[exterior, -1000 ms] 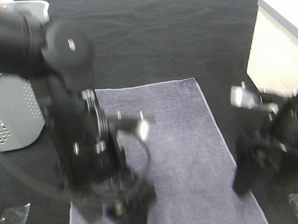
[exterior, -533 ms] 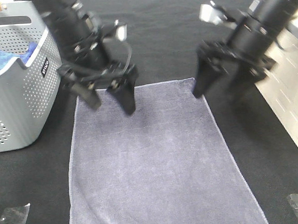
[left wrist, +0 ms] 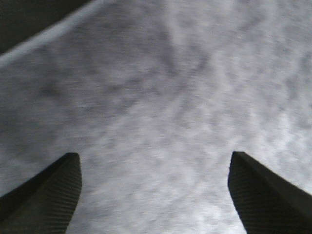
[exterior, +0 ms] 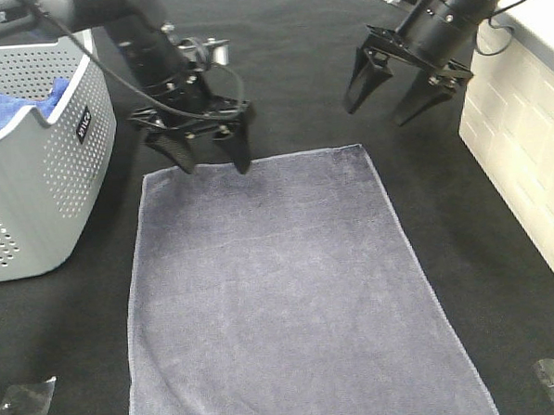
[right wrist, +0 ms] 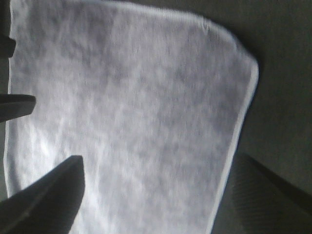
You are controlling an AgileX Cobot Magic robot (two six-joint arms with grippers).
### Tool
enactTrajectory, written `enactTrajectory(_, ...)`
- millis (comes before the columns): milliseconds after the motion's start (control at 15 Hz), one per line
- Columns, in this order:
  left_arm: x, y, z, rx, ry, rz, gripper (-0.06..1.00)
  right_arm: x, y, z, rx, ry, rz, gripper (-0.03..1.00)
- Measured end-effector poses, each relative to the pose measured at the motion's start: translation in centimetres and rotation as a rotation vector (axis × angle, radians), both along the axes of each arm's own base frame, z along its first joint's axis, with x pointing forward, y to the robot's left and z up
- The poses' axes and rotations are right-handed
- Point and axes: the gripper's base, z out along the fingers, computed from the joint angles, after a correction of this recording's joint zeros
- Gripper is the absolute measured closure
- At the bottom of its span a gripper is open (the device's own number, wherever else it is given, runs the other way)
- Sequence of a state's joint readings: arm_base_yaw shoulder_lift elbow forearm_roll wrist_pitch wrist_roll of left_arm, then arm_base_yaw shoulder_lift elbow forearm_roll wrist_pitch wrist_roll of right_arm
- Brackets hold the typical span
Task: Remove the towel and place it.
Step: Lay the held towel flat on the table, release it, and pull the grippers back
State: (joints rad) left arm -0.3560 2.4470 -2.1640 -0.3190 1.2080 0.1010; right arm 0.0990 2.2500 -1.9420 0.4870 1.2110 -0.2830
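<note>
Grey terry towel point(exterior: 281, 291) lies flat.
Left gripper point(exterior: 212, 162) and right gripper point(exterior: 376, 111) gape empty; I should lower both evenly onto the far corners, pinching hem only.

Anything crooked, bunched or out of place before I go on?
Nothing stands out. The towel lies flat and smooth on the black table, no folds. The left gripper and right gripper hang open near its far edge, holding nothing.
</note>
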Motion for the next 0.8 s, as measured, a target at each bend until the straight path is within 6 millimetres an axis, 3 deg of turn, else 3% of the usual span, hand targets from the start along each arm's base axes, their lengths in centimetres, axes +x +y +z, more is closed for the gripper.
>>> enactTrajectory(200, 1.3, 3.3, 0.0, 0.013, -0.003, 0.066, 0.17, 1.6, 0.3, -0.4, 0.018, -0.033, -0.001, 0.17)
enactTrajectory(400, 1.5, 4.3, -0.1, 0.056, -0.015, 0.070, 0.17, 1.9, 0.7, -2.0, 0.059, -0.001, 0.006, 0.17)
enactTrajectory(800, 2.1, 6.9, -0.8, 0.042, 0.012, 0.117, 0.17, 2.1, 0.8, -3.3, 0.067, 0.015, 0.024, 0.17)
